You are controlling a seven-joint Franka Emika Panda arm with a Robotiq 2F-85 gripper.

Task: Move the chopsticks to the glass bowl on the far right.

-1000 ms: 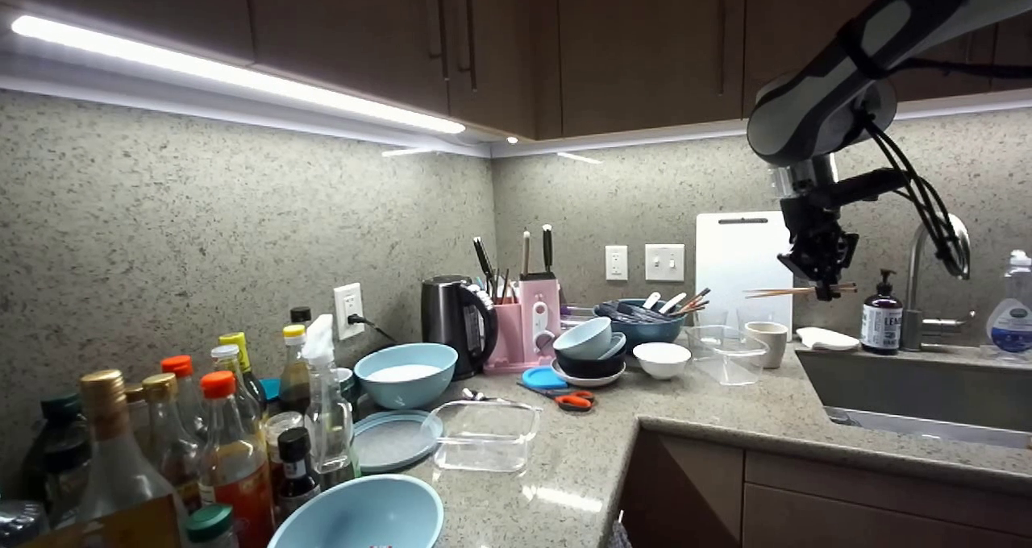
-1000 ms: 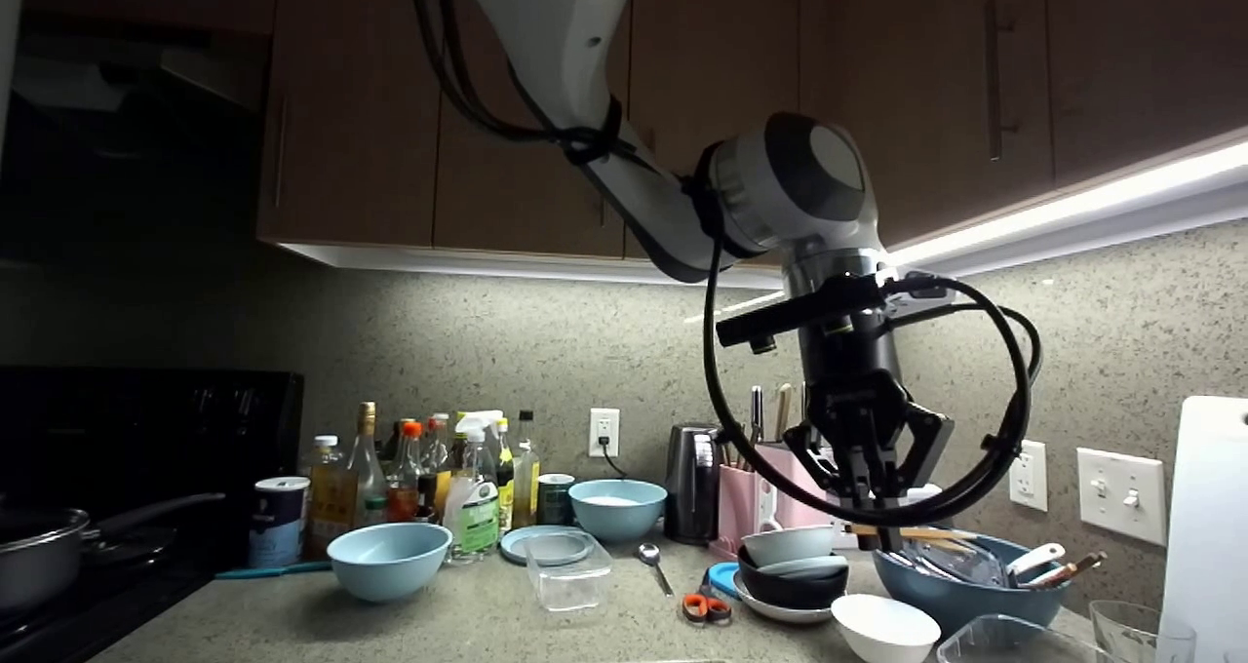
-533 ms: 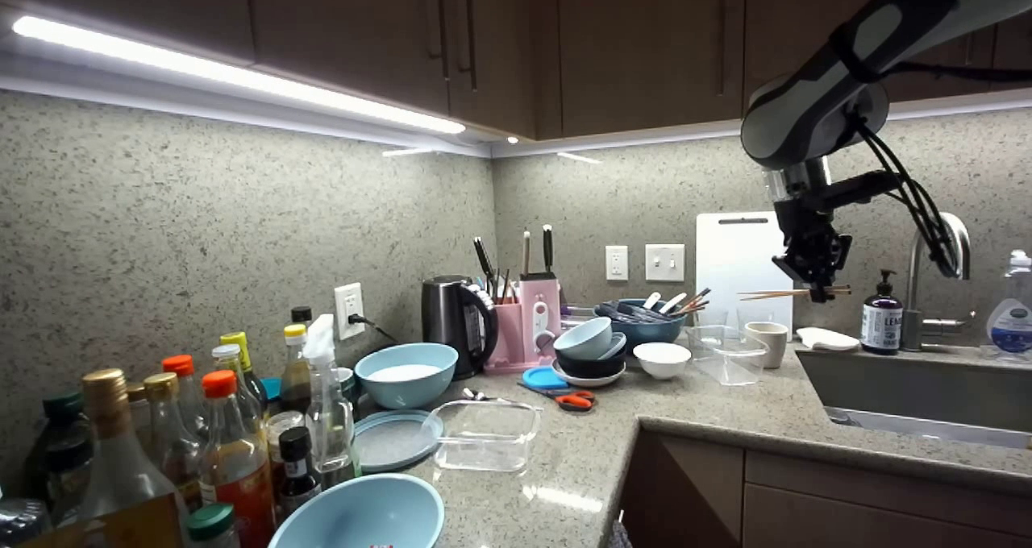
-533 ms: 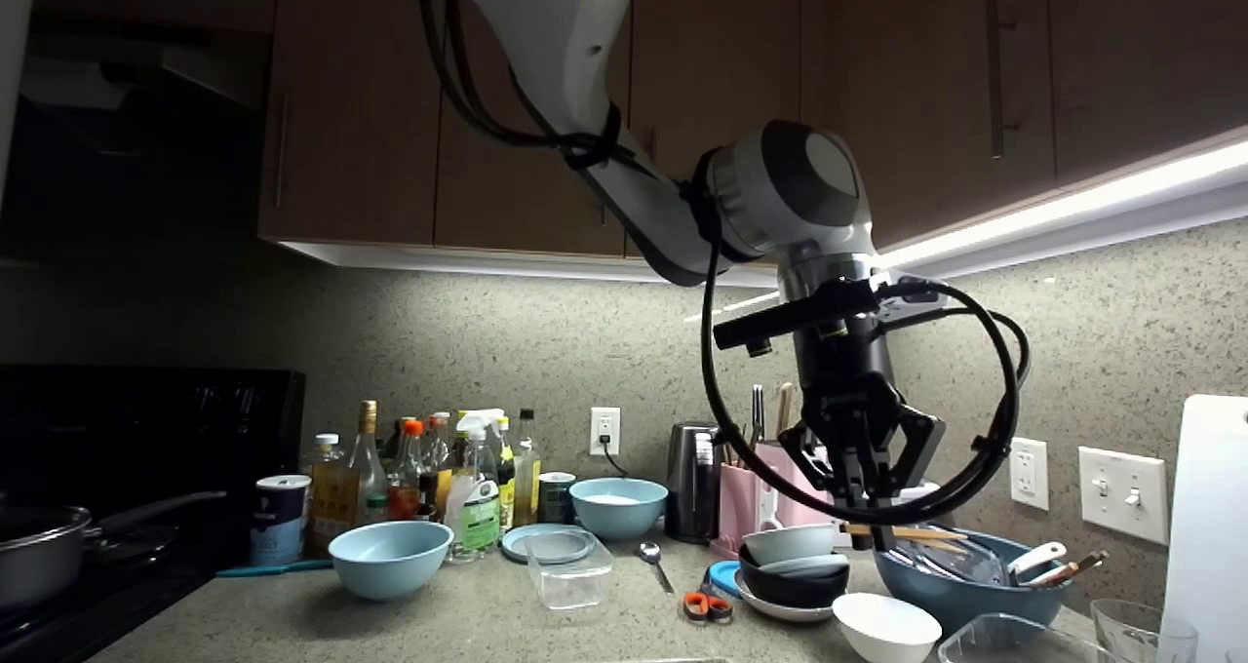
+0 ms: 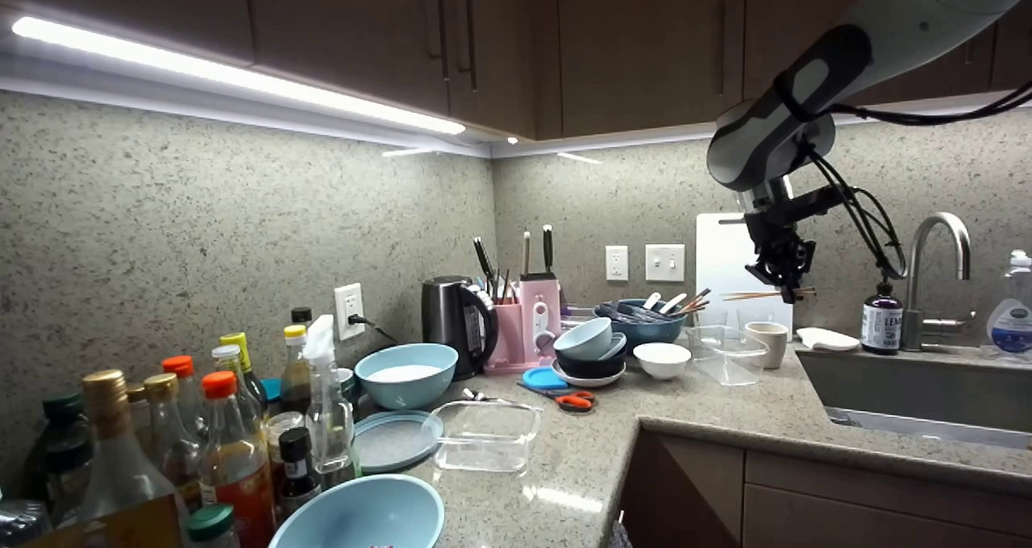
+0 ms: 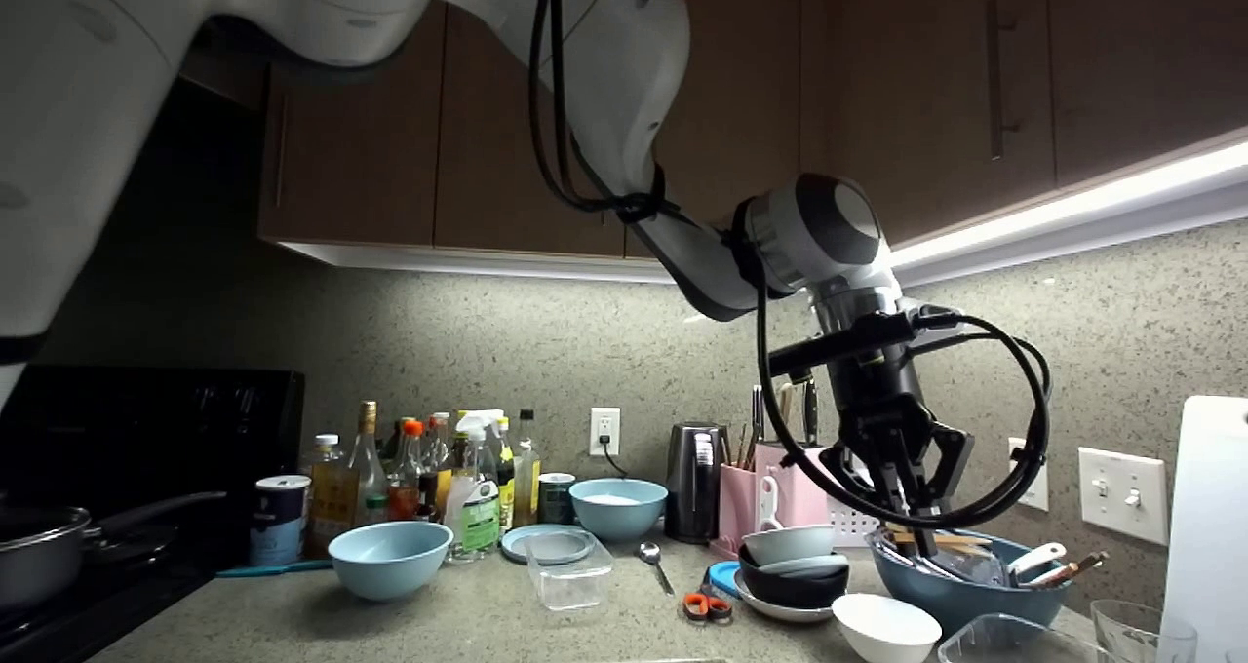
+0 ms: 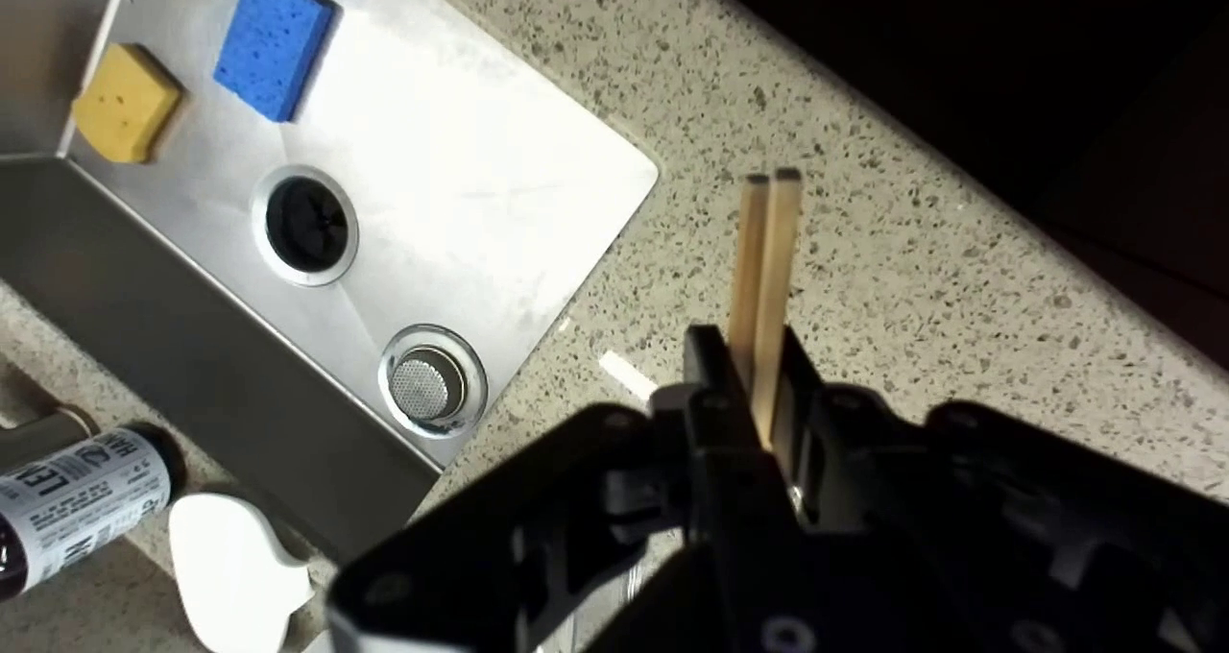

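Nearest the wrist camera, the jaws are clamped on the chopsticks (image 7: 774, 283), two tan sticks lying side by side with their dark-looking ends poking past the grip. Beneath them in that view spreads the speckled surface (image 7: 912, 278), and beside it the steel sink (image 7: 461, 154), a blue sponge (image 7: 274, 43) and a yellow sponge (image 7: 125, 104) on its floor. In an exterior view the arm (image 5: 770, 145) holds the chopsticks roughly level, well above the surface and in front of a white board (image 5: 721, 262). Lower down, apart from the chopsticks, the glass bowl (image 5: 730, 359) rests on the surface, just beside a beige cup (image 5: 771, 346). Next come a white bowl (image 5: 661, 361) and a blue bowl (image 5: 645, 334) full of utensils, then a stack of small bowls (image 5: 592, 368) whose top one is tilted. Farther off lie orange-handled scissors (image 5: 574, 403), with a dark kettle (image 5: 439, 322) behind; farthest from the jaws, a large light-blue bowl (image 5: 363, 508) stands beside a crowd of bottles (image 5: 234, 475).
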